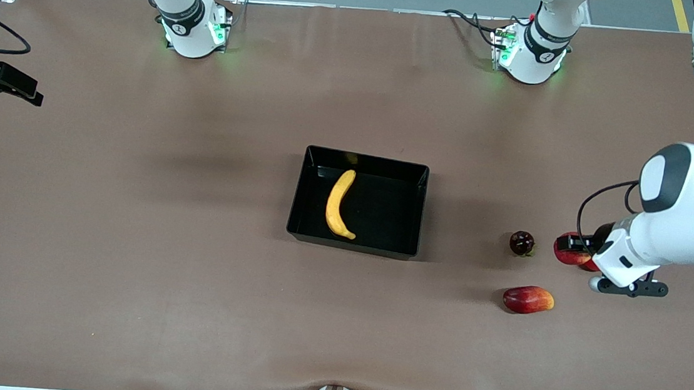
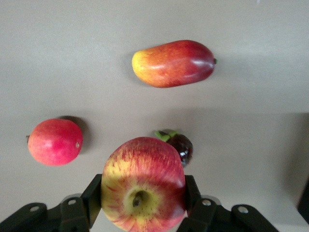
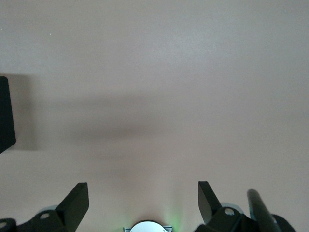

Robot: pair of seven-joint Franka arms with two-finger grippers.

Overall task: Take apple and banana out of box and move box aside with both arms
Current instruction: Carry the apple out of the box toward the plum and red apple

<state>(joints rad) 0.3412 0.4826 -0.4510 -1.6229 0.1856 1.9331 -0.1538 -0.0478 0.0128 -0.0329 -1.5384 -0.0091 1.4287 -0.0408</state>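
Note:
The yellow banana [image 1: 340,206] lies in the black box [image 1: 411,216] at the table's middle. My left gripper [image 1: 570,245] is shut on the red apple with yellow streaks [image 1: 570,255] and holds it above the table at the left arm's end. In the left wrist view the apple [image 2: 143,181] sits between the two black fingers [image 2: 91,193], stem dimple toward the camera. My right gripper [image 1: 30,94] waits open and empty over the table's edge at the right arm's end. In the right wrist view it [image 3: 143,194] hangs over bare table.
A plain red round fruit [image 2: 55,141] lies partly under the left hand [image 1: 589,265]. A dark mangosteen [image 1: 522,243] lies beside the apple, toward the box. A red-orange mango [image 1: 528,299] lies nearer the front camera. A black edge [image 3: 6,116] shows in the right wrist view.

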